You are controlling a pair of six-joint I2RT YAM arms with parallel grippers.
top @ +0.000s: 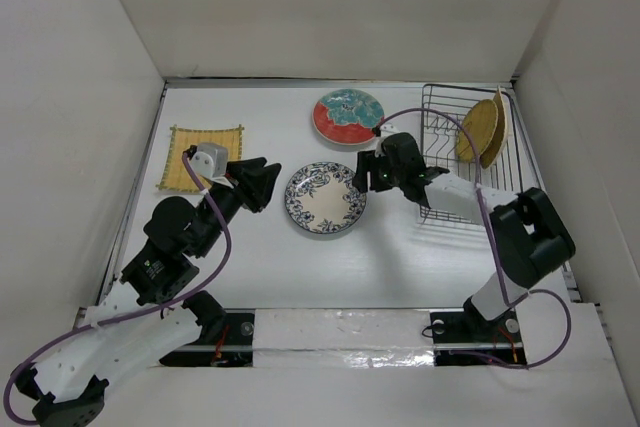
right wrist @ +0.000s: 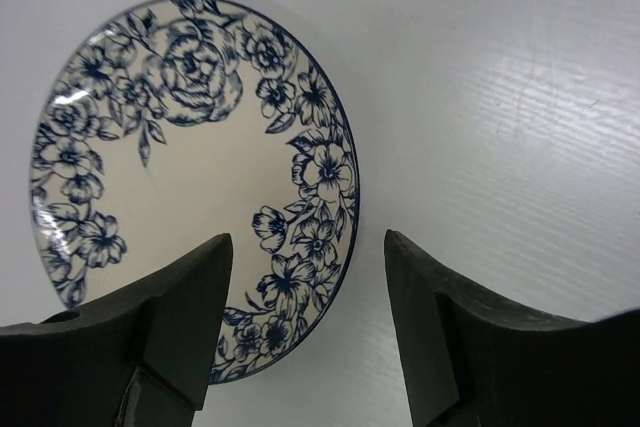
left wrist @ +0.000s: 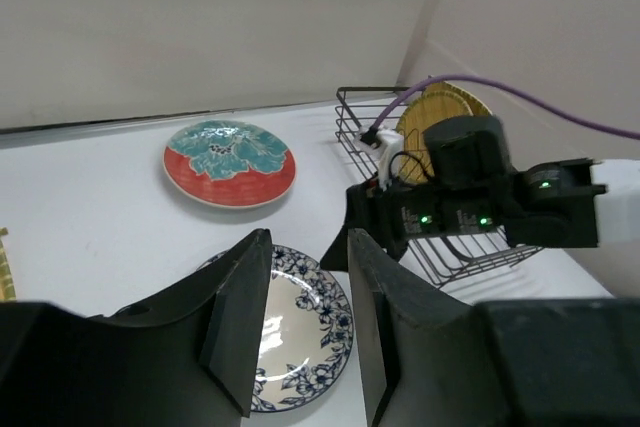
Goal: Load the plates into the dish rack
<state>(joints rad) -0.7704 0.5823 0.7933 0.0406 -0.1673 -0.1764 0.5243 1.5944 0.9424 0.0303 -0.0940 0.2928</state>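
The blue-and-white floral plate (top: 325, 198) lies flat on the table (top: 270, 267) between the two arms. The right hand (right wrist: 305, 247) hovers over its rim, jaws wide and empty; the left hand (left wrist: 308, 242), partly open and empty, hangs at the opposite edge.

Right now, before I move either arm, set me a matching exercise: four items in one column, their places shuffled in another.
Items:
1. red-rimmed teal plate
2. blue-and-white floral plate
3. square yellow woven mat
4. pair of yellow plates

Places:
A. standing on edge in the dish rack
B. lying flat between the left tool and the right tool
C. lying flat on the left side, alone
D. lying flat at the back, just left of the rack

Pairs: 1-D, 2-B, 3-C, 4-A.
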